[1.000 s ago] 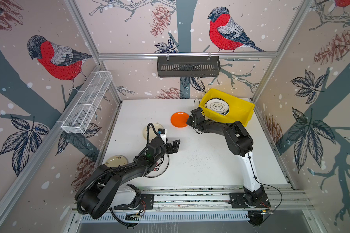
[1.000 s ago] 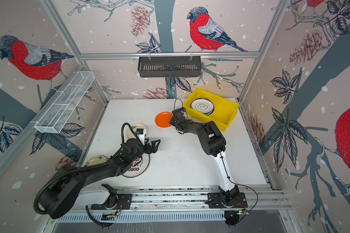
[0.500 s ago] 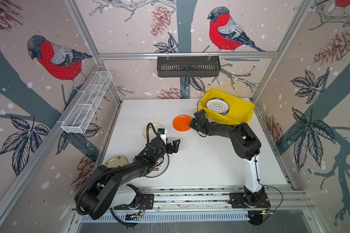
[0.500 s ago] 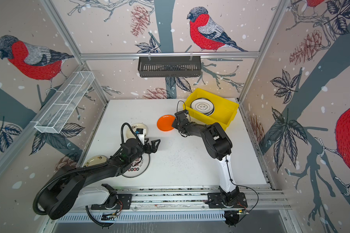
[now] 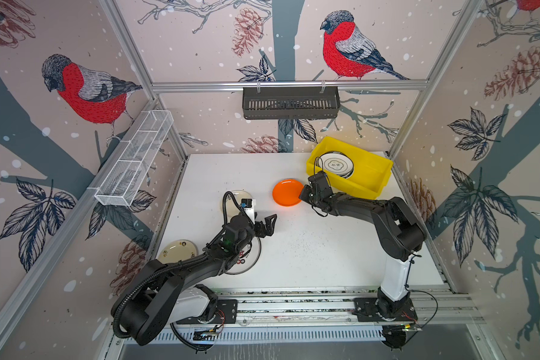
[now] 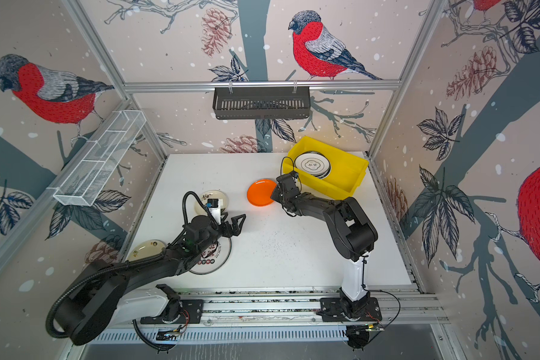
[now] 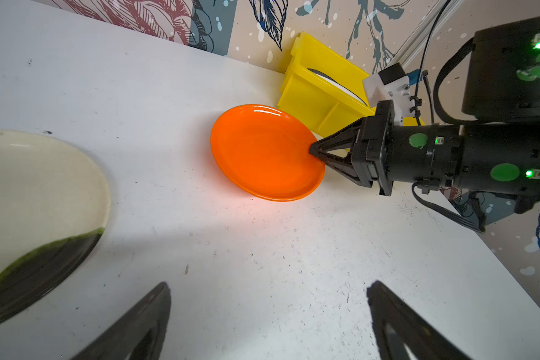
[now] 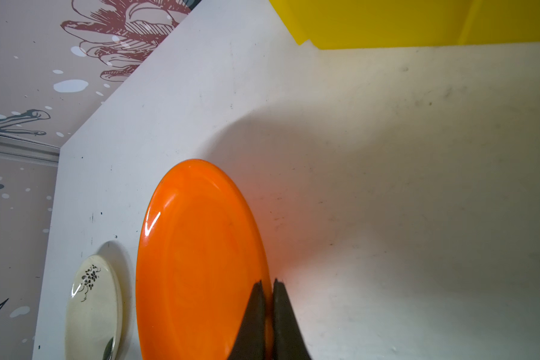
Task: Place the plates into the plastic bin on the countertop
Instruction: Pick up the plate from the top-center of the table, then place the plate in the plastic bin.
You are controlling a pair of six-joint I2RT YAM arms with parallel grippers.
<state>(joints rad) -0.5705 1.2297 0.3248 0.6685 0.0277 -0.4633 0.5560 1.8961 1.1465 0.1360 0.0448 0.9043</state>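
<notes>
Right gripper (image 7: 314, 151) clenched on rim of orange plate (image 7: 262, 152). Plate tilted, gripped side raised off countertop (image 5: 309, 249), just beside yellow plastic bin (image 5: 353, 187). Stack of white dark-rimmed plates (image 5: 335, 163) inside bin; top one bears dark centre motif, not readable. Left gripper (image 5: 270, 223) released, jaws spread wide, nothing between them, over bare countertop. Under left arm: white plate with red characters (image 5: 247, 260), too small to read. Cream floral plate (image 8: 92, 299) flat on countertop, near orange plate.
</notes>
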